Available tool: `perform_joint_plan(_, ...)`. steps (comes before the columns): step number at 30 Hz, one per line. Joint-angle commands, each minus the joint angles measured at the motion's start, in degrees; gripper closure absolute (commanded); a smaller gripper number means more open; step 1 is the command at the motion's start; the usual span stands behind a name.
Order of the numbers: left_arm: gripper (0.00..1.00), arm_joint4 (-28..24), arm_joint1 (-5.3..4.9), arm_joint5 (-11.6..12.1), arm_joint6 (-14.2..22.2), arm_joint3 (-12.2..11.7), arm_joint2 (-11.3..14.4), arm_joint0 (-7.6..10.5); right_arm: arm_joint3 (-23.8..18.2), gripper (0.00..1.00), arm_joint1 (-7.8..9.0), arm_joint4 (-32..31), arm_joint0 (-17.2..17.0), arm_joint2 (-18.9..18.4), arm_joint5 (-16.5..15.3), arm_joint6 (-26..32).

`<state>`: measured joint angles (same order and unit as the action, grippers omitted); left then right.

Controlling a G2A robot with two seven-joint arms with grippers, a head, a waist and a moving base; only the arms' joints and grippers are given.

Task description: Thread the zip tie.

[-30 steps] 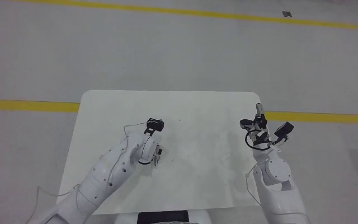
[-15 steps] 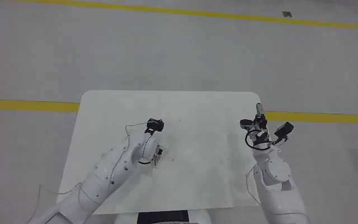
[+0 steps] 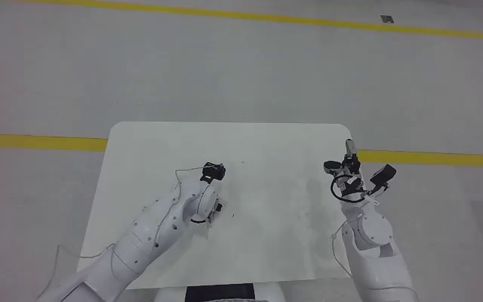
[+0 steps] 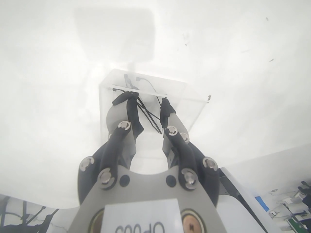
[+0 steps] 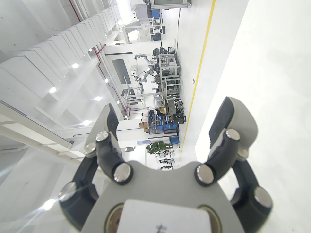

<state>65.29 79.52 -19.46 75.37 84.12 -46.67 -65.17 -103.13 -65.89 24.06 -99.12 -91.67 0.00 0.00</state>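
Basically: white table (image 3: 287, 151), small clear box (image 4: 184, 98) by the left arm. Left gripper (image 4: 148, 103) is at the box, jaws narrowly apart with black zip ties (image 4: 148, 118) between them, not pinched. Right gripper (image 5: 170, 120) is wide and empty at the table's right edge. Best to close on one tie only, near its end, then lift straight.

Top: down on table (image 3: 302, 151). Left wrist: close above it. Right wrist: toward hall (image 5: 158, 73).

R gripper (image 5: 170, 120) fingers apart, empty, facing factory hall.
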Motion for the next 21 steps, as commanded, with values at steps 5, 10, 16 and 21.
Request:
perform_joint_plan(5,0.84,-0.2,0.11,0.0,-0.3,-0.8,-0.1,0.23,0.0,0.0,0.0,0.0,0.0,0.0,0.0,0.0)
perform_joint_plan(10,1.0,0.2,0.06,0.0,0.0,-0.3,-0.5,0.04,0.0,0.0,0.0,0.0,0.0,0.0,0.0,0.0)
perform_joint_plan(16,1.0,1.6,-0.3,0.0,1.1,3.1,-1.9,-1.04,0.0,0.0,0.0,0.0,0.0,0.0,0.0,0.0)
perform_joint_plan(21,1.0,3.7,-0.8,0.0,3.6,7.8,-3.3,-2.98,0.0,0.0,0.0,0.0,0.0,0.0,0.0,0.0)
